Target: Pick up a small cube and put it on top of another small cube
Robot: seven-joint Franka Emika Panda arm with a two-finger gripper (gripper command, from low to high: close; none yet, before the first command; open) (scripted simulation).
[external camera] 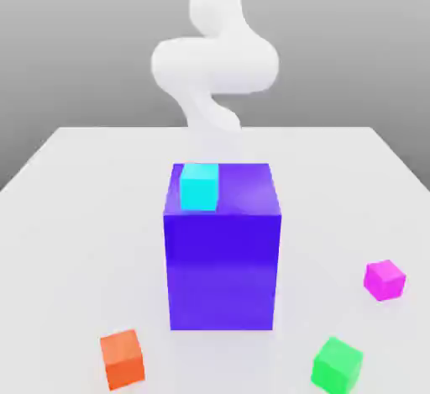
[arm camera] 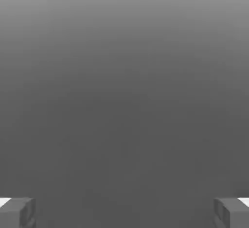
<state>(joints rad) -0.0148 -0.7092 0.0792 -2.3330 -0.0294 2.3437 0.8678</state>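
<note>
Exterior view: big blue block sits mid-counter with a cyan cube on top. Pink cube is out at 4 o'clock from it, green cube at 5, orange cube at 7 — all apart.

Hand view: fingers spread wide, holding nothing — just grey background between them.

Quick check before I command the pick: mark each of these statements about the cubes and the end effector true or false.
1. The cyan cube sits on top of the big blue-purple block. True.
2. The magenta cube is stacked on the green cube. False: both rest apart on the table.
3. The end effector is shut on a cube. False: it is open and holds nothing.
4. The orange cube lies toward the exterior view's left of the block. True.
</note>
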